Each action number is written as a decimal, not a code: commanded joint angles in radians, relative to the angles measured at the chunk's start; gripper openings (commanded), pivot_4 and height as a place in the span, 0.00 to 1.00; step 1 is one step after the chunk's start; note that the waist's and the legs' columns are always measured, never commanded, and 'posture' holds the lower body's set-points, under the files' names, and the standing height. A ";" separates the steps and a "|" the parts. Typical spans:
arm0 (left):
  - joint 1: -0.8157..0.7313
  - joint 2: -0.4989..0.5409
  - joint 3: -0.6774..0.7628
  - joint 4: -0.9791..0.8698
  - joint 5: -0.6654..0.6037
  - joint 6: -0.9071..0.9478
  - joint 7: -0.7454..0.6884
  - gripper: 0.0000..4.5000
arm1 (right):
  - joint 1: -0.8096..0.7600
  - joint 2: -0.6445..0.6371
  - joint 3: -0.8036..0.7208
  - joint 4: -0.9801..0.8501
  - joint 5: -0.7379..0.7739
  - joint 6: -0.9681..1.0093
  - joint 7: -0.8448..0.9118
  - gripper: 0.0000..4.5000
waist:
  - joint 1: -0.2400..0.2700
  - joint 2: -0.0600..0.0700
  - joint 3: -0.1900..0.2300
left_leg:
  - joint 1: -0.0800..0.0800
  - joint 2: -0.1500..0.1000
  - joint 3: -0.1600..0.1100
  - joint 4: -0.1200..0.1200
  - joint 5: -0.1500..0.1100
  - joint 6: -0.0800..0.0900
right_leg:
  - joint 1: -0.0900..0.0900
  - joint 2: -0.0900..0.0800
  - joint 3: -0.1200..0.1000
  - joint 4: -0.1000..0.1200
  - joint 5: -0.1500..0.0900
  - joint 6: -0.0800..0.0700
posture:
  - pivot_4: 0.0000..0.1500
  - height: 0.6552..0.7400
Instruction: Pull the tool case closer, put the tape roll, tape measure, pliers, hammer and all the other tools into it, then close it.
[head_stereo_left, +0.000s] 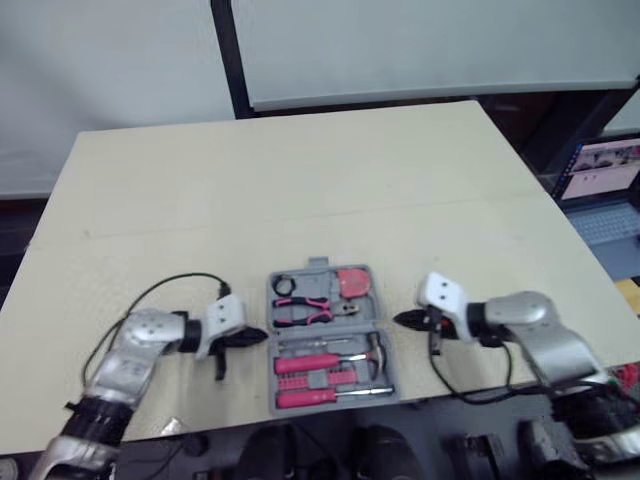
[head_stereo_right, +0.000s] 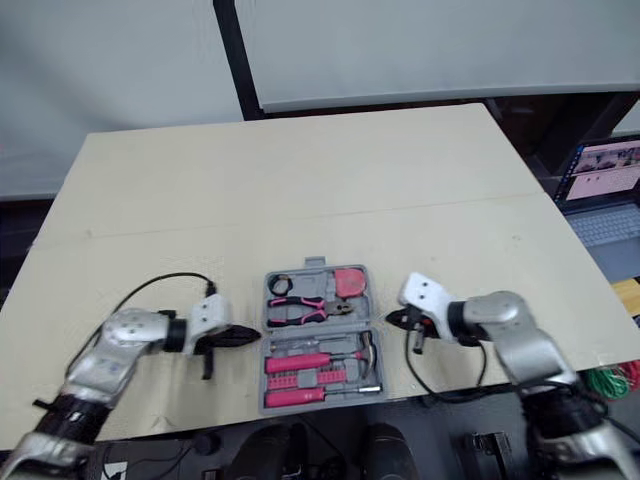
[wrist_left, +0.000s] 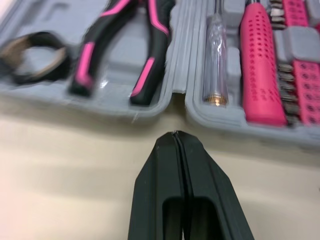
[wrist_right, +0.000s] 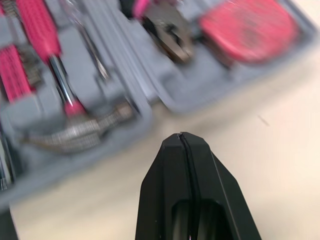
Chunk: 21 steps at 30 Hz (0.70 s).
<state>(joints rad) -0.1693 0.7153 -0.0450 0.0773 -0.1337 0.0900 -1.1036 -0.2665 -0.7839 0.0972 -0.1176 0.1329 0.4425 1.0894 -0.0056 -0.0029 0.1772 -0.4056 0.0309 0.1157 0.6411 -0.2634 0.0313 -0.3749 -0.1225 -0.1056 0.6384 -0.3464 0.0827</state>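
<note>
Tool case (head_stereo_left: 368, 312) is found open at the bench's (head_stereo_left: 300, 170) 6 o'clock edge, tools stowed — only closing is left. Left end effector (head_stereo_left: 250, 338) at its 9 o'clock and right end effector (head_stereo_left: 405, 320) at 3 — both pinched shut, empty.

Open grey plastic tool case (head_stereo_left: 325, 333) sits at lower centre of frame, on the beige wooden table (head_stereo_left: 300, 180).
- Upper half: black tape roll (head_stereo_left: 283, 285) at left, pink tape measure (head_stereo_left: 352, 282) at right, pink-handled pliers (head_stereo_left: 305, 312) below both.
- Lower half: pink-handled hammer (head_stereo_left: 325, 362) above pink-handled screwdriver (head_stereo_left: 320, 397).
- Left gripper (head_stereo_left: 250, 338) lies just left of the case, right gripper (head_stereo_left: 405, 320) just right.
</note>
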 joint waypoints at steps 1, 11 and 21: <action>0.077 0.057 0.110 -0.166 -0.167 0.063 -0.077 0.19 | 0.042 -0.048 -0.122 -0.089 0.132 0.040 0.061 0.19 | 0.000 0.000 0.000 | 0.000 0.000 0.000 0.000 0.000 0.000 | 0.000 0.000 0.000 0.000 0.000 0.000 | 1.00 0.86; 0.189 0.130 0.137 -0.470 -0.332 0.215 -0.100 0.99 | 0.157 -0.144 -0.326 -0.169 0.383 0.203 0.108 0.99 | 0.004 0.000 0.001 | 0.003 -0.001 -0.001 -0.006 -0.001 0.003 | 0.002 -0.003 0.000 -0.003 0.000 0.000 | 1.00 0.86; 0.184 -0.033 -0.076 -0.394 -0.216 0.101 -0.040 0.36 | 0.020 -0.030 -0.256 -0.105 0.471 0.396 -0.032 1.00 | 0.004 0.000 0.001 | 0.002 -0.002 0.000 -0.008 0.001 0.005 | 0.001 -0.001 0.000 -0.004 0.000 0.000 | 1.00 0.86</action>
<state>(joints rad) 0.0097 0.6906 -0.1032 -0.3253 -0.3694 0.2195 -1.1535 -0.2309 -0.8187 -0.1589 -0.2229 0.5762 0.8077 1.0772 -0.0020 -0.0030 0.1777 -0.4034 0.0293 0.1161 0.6326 -0.2620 0.0366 -0.3739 -0.1236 -0.1062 0.6346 -0.3463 0.0826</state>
